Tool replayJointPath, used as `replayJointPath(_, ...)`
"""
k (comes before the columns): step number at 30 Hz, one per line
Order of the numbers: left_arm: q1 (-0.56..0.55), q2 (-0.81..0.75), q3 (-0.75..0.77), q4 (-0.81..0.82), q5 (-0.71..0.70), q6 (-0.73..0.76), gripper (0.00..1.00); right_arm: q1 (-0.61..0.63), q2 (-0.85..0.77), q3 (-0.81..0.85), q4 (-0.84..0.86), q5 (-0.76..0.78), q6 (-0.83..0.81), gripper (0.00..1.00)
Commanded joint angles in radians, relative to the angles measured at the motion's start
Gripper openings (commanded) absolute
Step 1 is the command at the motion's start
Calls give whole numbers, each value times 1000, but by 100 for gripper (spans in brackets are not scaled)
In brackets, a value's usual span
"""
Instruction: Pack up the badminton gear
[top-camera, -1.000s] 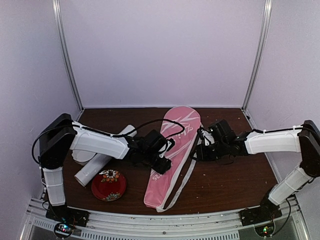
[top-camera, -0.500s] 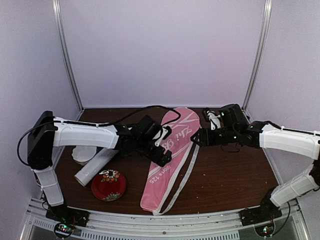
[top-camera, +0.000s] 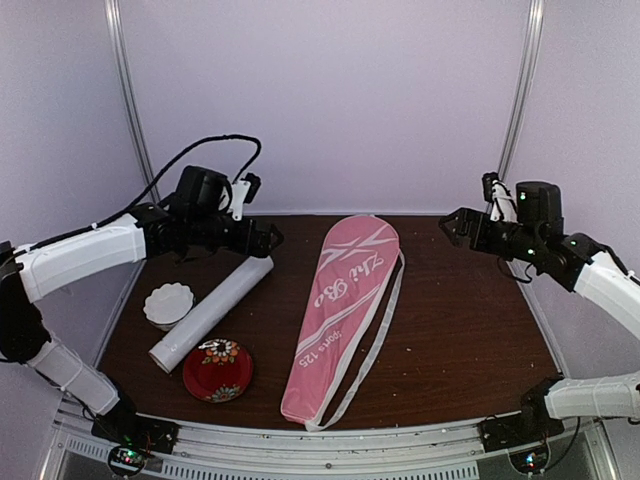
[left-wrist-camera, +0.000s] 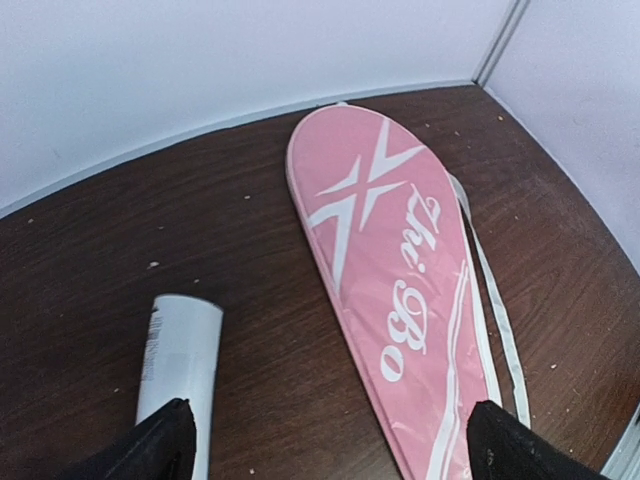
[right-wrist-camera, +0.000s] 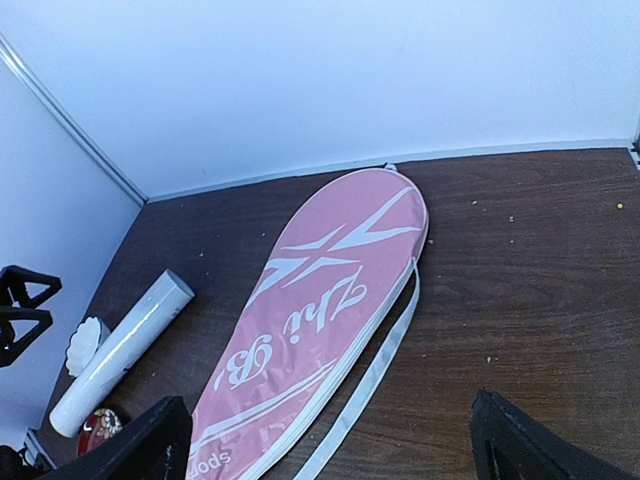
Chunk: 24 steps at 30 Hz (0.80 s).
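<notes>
released left claw (top-camera: 272, 240) and released right claw (top-camera: 449, 226) flank the pink bag (top-camera: 345, 300), touching nothing.

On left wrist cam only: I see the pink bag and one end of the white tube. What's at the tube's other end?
Observer: The tube runs toward the near left; a red floral plate lies just right of its near end.
Operator: Anything else there?
Observer: A white scalloped bowl sits close on the tube's left side.
Operator: Right arm?
Observer: The right gripper hangs above the table's far right, jaws open and empty, clear of the bag.
</notes>
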Motion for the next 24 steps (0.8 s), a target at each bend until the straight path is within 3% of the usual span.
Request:
replayJointPath(1,89,-121,-130,53,24,-47,98,-48,-30,-56,-31,12,24,100)
replayJointPath(9,165,-281,-358,145,0,-90,98,-55,-14,-297,110,-10,36,100)
replayJointPath(17,166,-237,-480,242,61,-134,98,-55,5,-408,209,-62,31,100)
replayJointPath(24,166,-212,-484,273,75,-144,98,-55,1,-425,257,-88,17,100)
